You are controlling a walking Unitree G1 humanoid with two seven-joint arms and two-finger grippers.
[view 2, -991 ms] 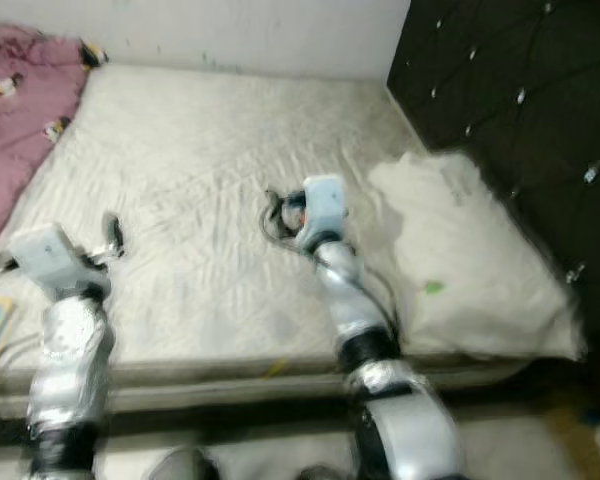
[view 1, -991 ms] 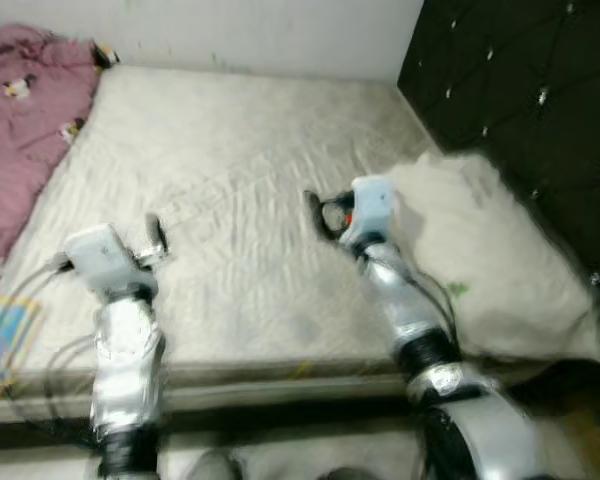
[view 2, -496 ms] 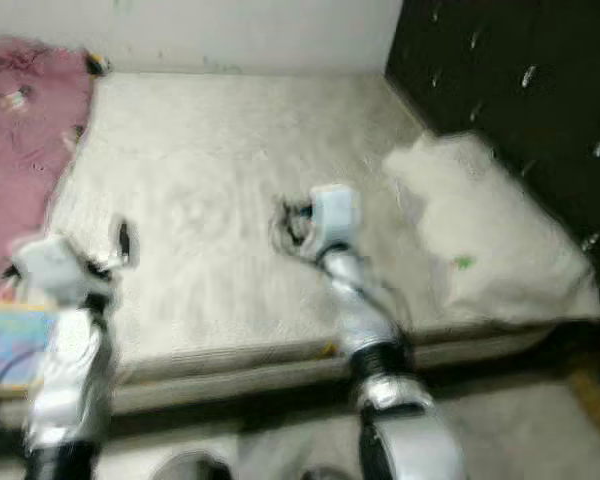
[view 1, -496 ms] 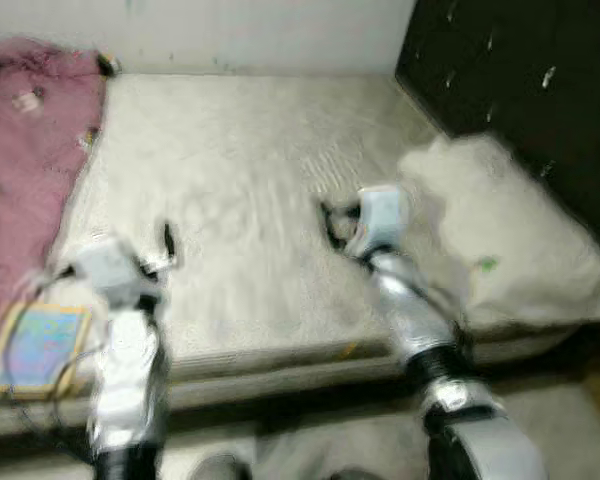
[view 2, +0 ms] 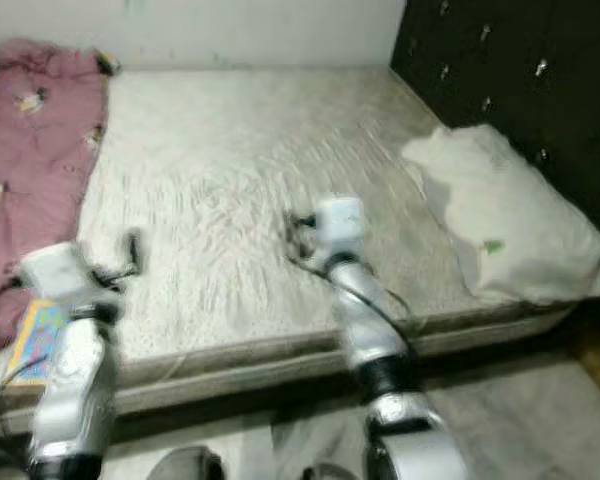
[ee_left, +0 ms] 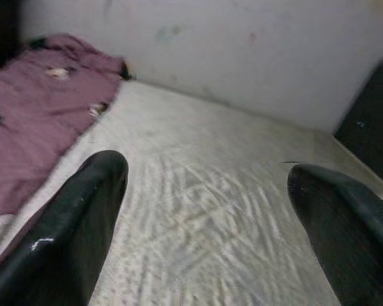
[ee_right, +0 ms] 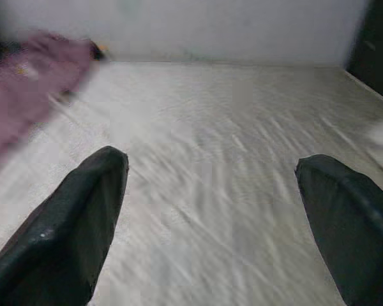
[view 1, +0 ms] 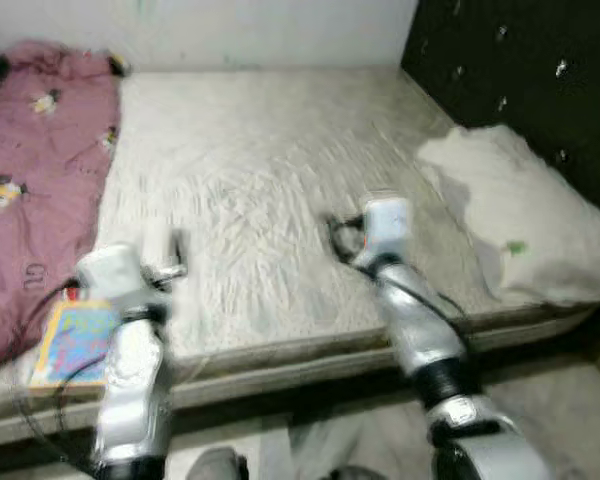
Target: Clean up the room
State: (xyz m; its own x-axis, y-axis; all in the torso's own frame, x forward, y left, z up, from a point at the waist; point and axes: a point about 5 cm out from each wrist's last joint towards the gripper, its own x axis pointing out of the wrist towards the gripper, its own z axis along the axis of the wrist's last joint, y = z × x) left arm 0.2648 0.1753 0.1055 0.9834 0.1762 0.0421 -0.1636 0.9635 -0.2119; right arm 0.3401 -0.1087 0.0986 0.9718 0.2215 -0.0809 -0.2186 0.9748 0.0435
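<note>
Robot faces bed [view 1: 260, 190], bare cream mattress. Pink blanket [view 1: 35, 180] lies along the far-left side; white pillow [view 1: 520, 225] right, against dark headboard [view 1: 520, 70]. Colourful book [view 1: 75, 340] at near-left edge, beside the blanket. Left gripper [ee_left: 204, 191] and right gripper [ee_right: 210, 191] hover over mattress, fingers apart, empty.

Bare mattress [view 1: 270, 170], pink blanket [view 1: 35, 190] left, white pillow [view 1: 520, 220] right, colourful book [view 1: 75, 340] near edge
</note>
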